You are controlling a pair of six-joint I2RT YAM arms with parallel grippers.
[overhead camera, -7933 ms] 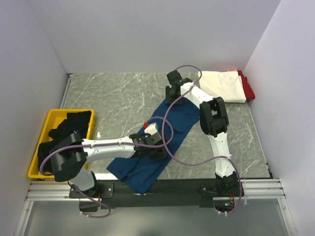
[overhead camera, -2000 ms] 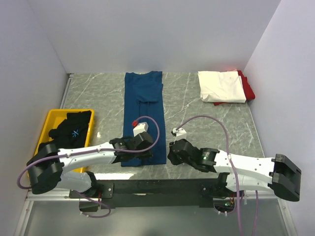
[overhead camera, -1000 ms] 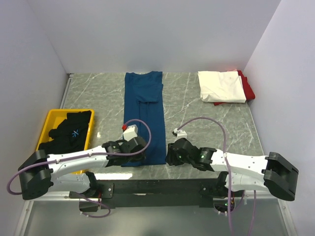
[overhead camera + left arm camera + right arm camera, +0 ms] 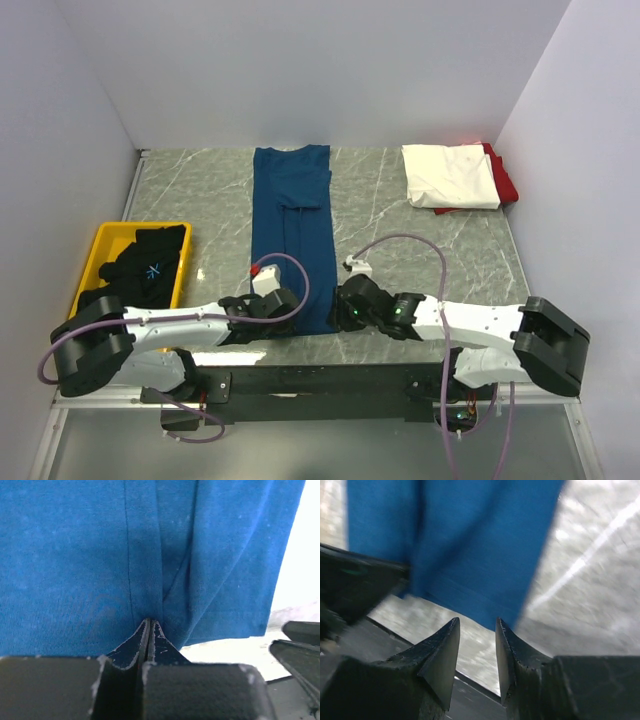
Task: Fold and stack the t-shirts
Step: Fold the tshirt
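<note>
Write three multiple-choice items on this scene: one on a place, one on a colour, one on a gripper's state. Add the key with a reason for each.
1. Where does the yellow bin sit on the table?
A. At the left edge
B. In the far right corner
C. Against the far wall, in the middle

2. What colour is the top folded t-shirt in the far right corner?
A. Black
B. White
C. Yellow

3. How does the left gripper stand?
A. Wide open above the bin
B. Shut on the blue t-shirt at its near hem
C. Shut on nothing, lifted clear

Key:
1 A: the top view shows it by the left wall.
2 B: it is white, with a red one peeking out beneath.
3 B: in the left wrist view the fingers meet and the cloth puckers at their tips.
</note>
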